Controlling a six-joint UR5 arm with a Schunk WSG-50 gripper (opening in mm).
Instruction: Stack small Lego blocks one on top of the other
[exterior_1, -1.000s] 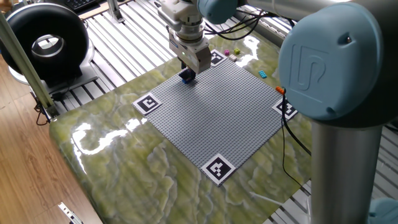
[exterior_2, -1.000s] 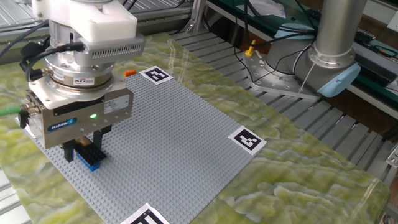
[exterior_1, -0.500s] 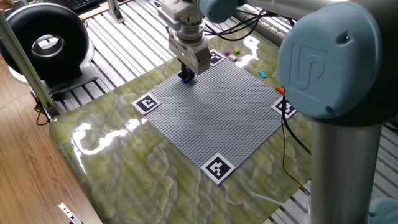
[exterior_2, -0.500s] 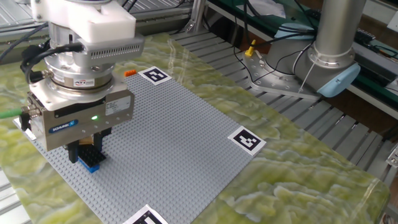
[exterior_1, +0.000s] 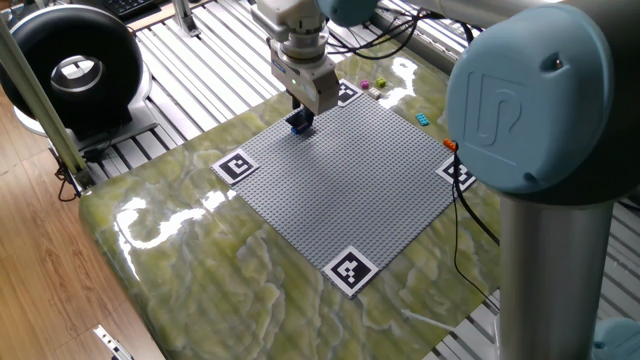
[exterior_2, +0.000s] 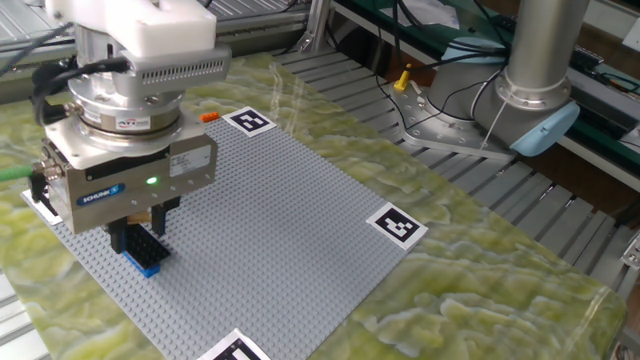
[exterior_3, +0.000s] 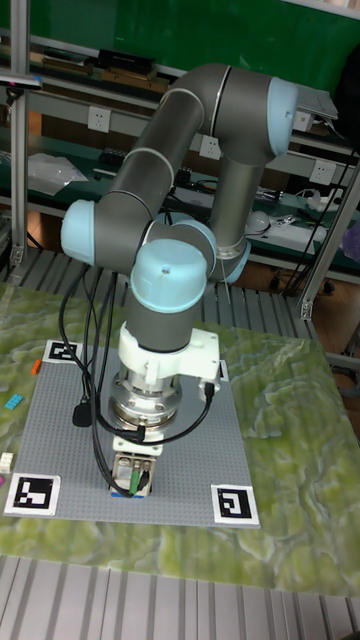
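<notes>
While the gripper (exterior_2: 135, 232) hangs directly over the blue brick stack (exterior_2: 142, 255) on the grey baseplate (exterior_2: 290, 220), its fingers (exterior_2: 118, 238) straddle the top brick, grip uncertain.

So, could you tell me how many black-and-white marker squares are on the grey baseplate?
4: one marker square at each corner of the baseplate: left corner, near corner, right corner, far corner. None seem hidden.

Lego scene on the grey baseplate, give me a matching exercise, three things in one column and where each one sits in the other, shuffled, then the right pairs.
Things:
1. dark blue block
2. orange block
3. cyan block

Places:
A. on the marble tabletop, off the baseplate
B. at the baseplate's edge, beside a marker square
C. on the baseplate, under the gripper

Pairs: 1-C, 2-B, 3-A
</notes>
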